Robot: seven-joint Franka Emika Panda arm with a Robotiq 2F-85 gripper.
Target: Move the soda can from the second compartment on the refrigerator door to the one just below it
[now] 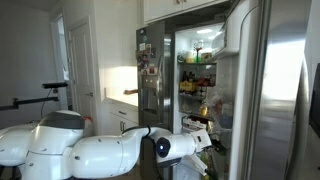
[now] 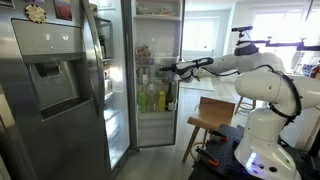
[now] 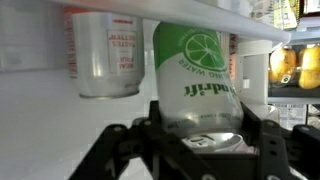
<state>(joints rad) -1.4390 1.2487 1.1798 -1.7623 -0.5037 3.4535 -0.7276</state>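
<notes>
The claw (image 3: 197, 138) is clamped on the small green lime-printed soda can (image 3: 195, 75), one finger (image 3: 135, 140) on each side. The can appears to sit in its bin on the wide stainless-steel refrigerator door (image 1: 278, 100), just beside a silver red-printed soda can (image 3: 105, 55). By my reading the grasp is made; only the release remains. The white bin lip (image 3: 200, 15) is close, and the other can leaves little sideways room.

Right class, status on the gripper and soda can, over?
Gripper shut on small green cylindrical soda can. Silver red-printed soda can close beside it.
</notes>
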